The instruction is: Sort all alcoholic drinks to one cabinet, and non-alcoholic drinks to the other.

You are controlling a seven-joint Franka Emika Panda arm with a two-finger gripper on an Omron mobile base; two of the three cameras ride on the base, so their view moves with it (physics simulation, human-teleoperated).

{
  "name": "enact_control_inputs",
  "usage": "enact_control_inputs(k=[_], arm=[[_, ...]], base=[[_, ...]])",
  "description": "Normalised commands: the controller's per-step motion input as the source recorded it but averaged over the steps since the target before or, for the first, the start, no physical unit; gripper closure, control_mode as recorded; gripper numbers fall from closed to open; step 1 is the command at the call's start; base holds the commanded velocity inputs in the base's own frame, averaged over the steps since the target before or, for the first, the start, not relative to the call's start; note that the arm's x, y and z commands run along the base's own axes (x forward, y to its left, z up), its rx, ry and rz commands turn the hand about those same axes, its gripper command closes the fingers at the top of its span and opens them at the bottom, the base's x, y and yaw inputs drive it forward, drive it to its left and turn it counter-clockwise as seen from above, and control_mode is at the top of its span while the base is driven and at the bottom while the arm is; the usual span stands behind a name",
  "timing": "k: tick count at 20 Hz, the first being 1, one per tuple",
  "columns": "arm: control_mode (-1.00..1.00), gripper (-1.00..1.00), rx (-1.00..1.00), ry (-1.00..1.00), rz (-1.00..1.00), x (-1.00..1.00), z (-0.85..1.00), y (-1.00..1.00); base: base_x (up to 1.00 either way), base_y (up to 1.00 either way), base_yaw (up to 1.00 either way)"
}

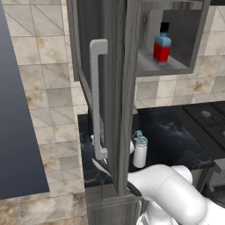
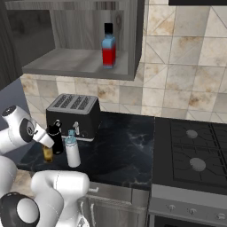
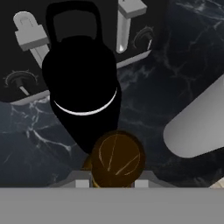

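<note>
On the open cabinet (image 2: 80, 62) shelf above the counter, the red bottle (image 2: 108, 46) with blue shoulders and black cap stands upright, alone. One alcoholic drink sorted, by the look of it.

Below, on the black marble counter (image 2: 119, 155), three bottles are left, grouped in front of the toaster (image 2: 73, 113):
- white bottle (image 2: 72, 150), teal flip lid, upright, nearest the counter's front edge.
- black bottle (image 2: 56, 135), upright, just beside the toaster and touching or nearly touching the arm's hand in the right base view.
- amber bottle (image 2: 48, 153), lower part visible under the hand in the right base view; in the hand view its brown top sits dead centre between the fingertips.

Gripper (image 3: 116, 183): jaws drawn in on the amber bottle's neck, fingers flanking the cap on both sides. Judged to be a grip, bottle not yet lifted off the counter.

Cabinet door (image 1: 112, 96), dark wood grain with a pale bar handle (image 1: 97, 99), stands swung open, edge-on in the left base view.

Progress estimate: roughly a quarter done. Remaining: carry the amber bottle up beside the red one, then move the white and black bottles to the other cabinet, whose location cannot be told from these views.
</note>
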Motion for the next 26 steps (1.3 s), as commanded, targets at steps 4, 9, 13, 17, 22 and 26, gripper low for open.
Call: enact_control_inputs(k=[4, 9, 13, 17, 22, 26], arm=[[-1.0, 1.0, 0.0, 0.01, -0.04, 0.0, 0.0, 0.0], [-1.0, 1.0, 0.0, 0.06, 0.01, 0.0, 0.0, -0.11], [-1.0, 1.0, 0.01, 0.05, 0.07, -0.04, 0.0, -0.04], [-1.0, 1.0, 0.02, 0.04, 0.15, -0.12, 0.0, 0.0], [-1.0, 1.0, 0.0, 0.0, 0.2, -0.12, 0.0, 0.0], [-1.0, 1.0, 0.0, -0.04, 0.21, -0.13, 0.03, 0.0]], base=[[0.0, 0.0, 0.0], [0.0, 0.0, 0.0], [0.0, 0.0, 0.0], [0.0, 0.0, 0.0], [0.0, 0.0, 0.0], [0.0, 0.0, 0.0]])
